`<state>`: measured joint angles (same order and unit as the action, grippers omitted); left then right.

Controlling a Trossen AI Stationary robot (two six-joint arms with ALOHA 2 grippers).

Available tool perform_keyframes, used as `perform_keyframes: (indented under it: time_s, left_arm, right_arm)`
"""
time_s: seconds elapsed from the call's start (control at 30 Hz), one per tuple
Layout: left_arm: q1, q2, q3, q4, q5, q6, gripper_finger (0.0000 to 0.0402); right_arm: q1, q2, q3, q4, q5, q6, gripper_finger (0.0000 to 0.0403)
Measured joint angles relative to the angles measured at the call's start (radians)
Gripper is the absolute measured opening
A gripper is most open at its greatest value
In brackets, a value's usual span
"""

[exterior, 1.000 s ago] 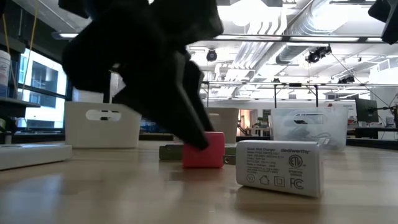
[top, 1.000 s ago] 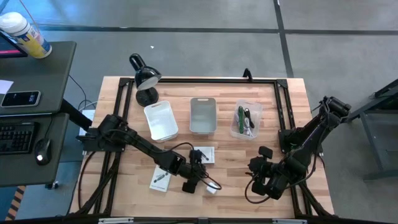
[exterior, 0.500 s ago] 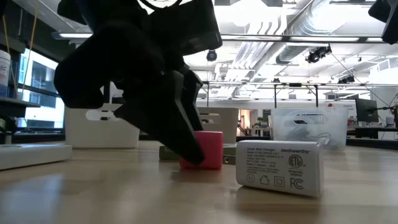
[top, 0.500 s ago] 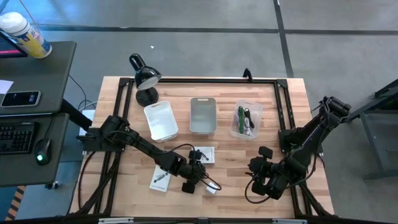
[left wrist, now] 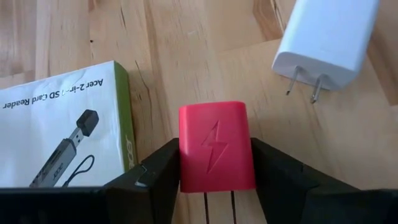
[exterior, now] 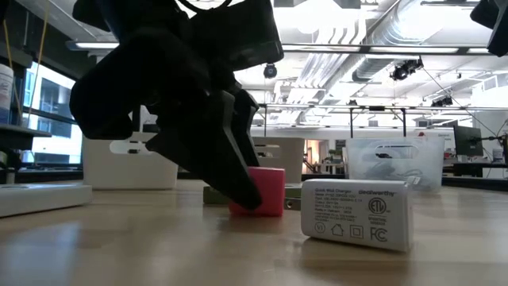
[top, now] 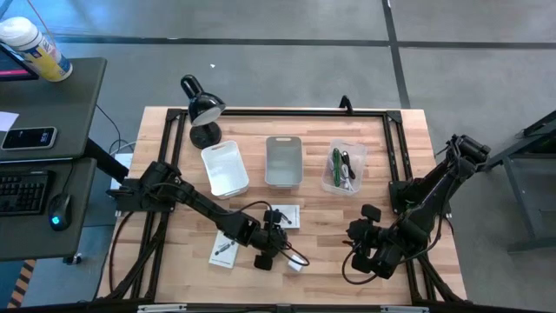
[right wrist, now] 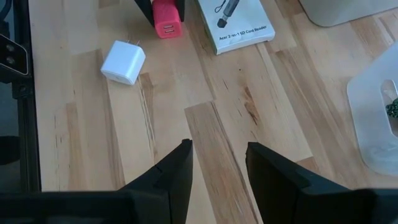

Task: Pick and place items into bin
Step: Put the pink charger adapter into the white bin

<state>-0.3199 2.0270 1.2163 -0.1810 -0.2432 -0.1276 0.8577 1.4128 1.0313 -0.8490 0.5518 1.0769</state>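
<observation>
The left gripper (left wrist: 214,180) is down at the table near its front edge, with the pink cube (left wrist: 216,147) between its two fingers (left wrist: 158,171). Each finger lies against a side of the cube, so the jaws are closed on it, held about as far apart as the cube is wide. The cube bears a raised lightning mark on its upper face. In the low view its underside appears to sit at the table surface; whether it is lifted clear cannot be told.

Just beside the gripped cube lies the white cube (left wrist: 323,40), a plug-in charger with two metal prongs pointing toward the pink cube. The two are close but apart.

On the other side of the gripper, one white flat packet (left wrist: 59,134) lies flat on the wood, printed with a dark stick-shaped device, its edge just beside a finger. A second white packet (top: 223,250) lies nearer the left side of the table.

The right gripper (right wrist: 216,163) waits over bare wood at the front right of the table, fingers apart, holding nothing.

Farther back stand three bins in a row: a white bin (top: 225,168), a grey bin (top: 283,161) and a clear bin (top: 342,168) holding cords. A black desk lamp (top: 201,110) stands at the far left corner.
</observation>
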Motion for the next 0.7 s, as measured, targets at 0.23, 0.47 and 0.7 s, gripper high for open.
perform_keyframes:
  time_s: [0.23,0.47,0.7]
  left_arm:
    - [0.000,0.000,0.000,0.000,-0.001,0.000,0.0163]
    - [0.000,0.000,0.000,0.000,-0.003,0.000,0.0167]
    - [0.000,-0.001,0.000,0.007,-0.006,-0.001,0.0165]
  right_arm:
    - [0.000,0.000,0.000,0.000,0.000,0.000,0.0139]
    - [0.000,0.000,0.000,0.000,0.000,-0.001,0.0139]
    - [0.000,0.000,0.000,0.000,0.001,-0.001,0.0139]
